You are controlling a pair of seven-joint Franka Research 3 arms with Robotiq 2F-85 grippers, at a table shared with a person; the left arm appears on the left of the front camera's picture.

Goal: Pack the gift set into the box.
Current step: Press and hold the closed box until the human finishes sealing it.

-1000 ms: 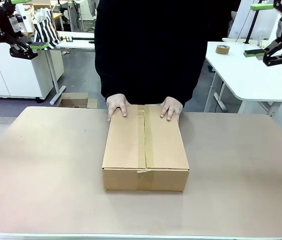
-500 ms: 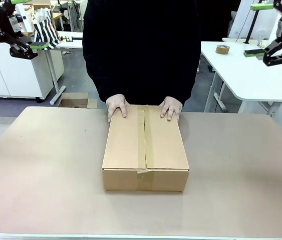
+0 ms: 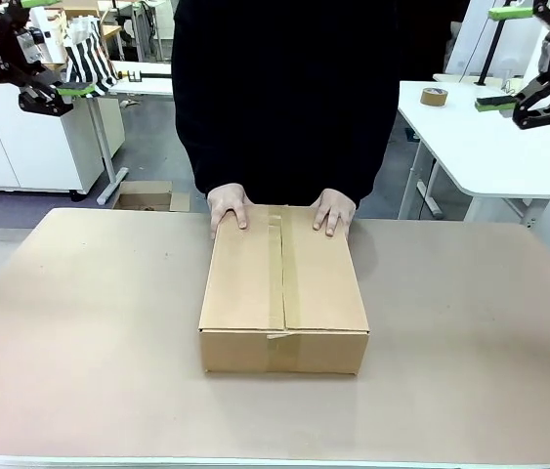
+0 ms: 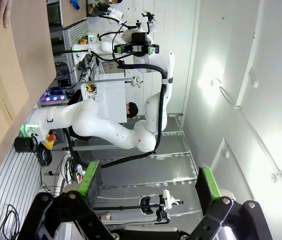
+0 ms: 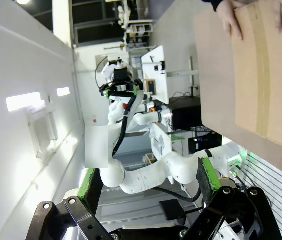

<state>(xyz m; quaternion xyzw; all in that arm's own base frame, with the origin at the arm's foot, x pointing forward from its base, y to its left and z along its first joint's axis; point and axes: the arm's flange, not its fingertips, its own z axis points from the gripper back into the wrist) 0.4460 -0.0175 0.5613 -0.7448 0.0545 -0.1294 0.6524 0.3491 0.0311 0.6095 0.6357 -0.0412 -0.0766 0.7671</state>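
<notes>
The box sits on the counter, about midway between its left and right edges and nearer the far edge than the near one. Its top flaps are folded shut, and a strip of brown tape runs along the middle seam and a little way down the near end. A person in a dark top stands at the far edge. One hand rests flat on one far corner of the box top and the other hand on the other far corner.

The left fingers hang high above the far left corner of the counter, spread wide with nothing between the green pads. The right fingers hang high beyond the far right corner, also spread and empty. Both are well apart from the box, which lies low between them.

In the left wrist view the left fingers stand apart, with the box far off at the upper left. In the right wrist view the right fingers are parted, and the box lies far off at the upper right, under the person's hands.
</notes>
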